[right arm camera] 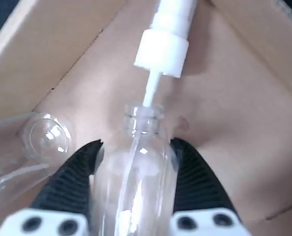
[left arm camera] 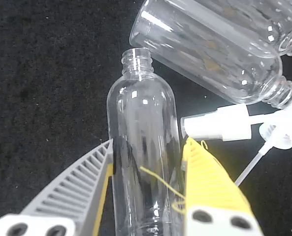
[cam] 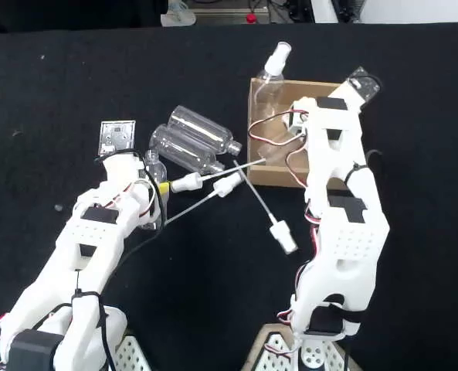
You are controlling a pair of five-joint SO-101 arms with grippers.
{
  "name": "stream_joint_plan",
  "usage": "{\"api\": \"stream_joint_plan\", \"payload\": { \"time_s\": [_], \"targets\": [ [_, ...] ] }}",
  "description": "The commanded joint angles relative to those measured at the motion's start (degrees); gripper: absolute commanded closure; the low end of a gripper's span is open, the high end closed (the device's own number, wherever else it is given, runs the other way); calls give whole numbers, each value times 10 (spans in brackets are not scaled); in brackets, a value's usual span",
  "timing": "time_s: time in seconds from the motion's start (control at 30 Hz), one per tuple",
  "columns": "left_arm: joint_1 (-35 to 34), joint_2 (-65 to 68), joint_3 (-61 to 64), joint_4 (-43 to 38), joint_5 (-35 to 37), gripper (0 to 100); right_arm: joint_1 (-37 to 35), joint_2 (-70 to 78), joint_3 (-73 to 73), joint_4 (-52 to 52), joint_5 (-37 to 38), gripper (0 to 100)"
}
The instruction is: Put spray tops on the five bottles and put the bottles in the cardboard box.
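My left gripper (left arm camera: 149,145) is shut on a clear bottle (left arm camera: 143,162) with a bare neck, held near the table's left middle (cam: 153,168). Two more open bottles (cam: 194,139) lie side by side just beyond it. Three white spray tops with long tubes lie loose: one (cam: 186,183) beside my left gripper, one (cam: 227,185) next to it, and one (cam: 283,236) farther right. My right gripper (right arm camera: 136,145) is shut on a bottle (right arm camera: 136,182) inside the cardboard box (cam: 286,176). Its spray top (right arm camera: 163,46) stands raised above the neck, with the tube down inside.
A further clear bottle (right arm camera: 45,132) lies in the box beside the held one. In the high view a bottle with a white spray top (cam: 279,56) pokes up at the box's far left corner. A small metal plate (cam: 117,135) is fixed to my left arm's wrist.
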Motion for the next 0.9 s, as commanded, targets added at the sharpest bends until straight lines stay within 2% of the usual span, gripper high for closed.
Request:
{"api": "stream_joint_plan", "payload": {
  "time_s": [0.0,0.17,0.47,0.77,0.87],
  "targets": [
    [-9,-11,-2,-4,-1,784,9,-24,-26,46,2,980],
    [-9,-11,-2,-4,-1,784,12,-75,-27,86,2,979],
    [-9,-9,-2,-4,-1,784,33,-138,-10,85,3,980],
    [-9,-8,-2,-4,-1,784,34,-154,-7,133,4,980],
    [-9,-9,-2,-4,-1,784,33,-159,-13,148,25,980]
  ]
}}
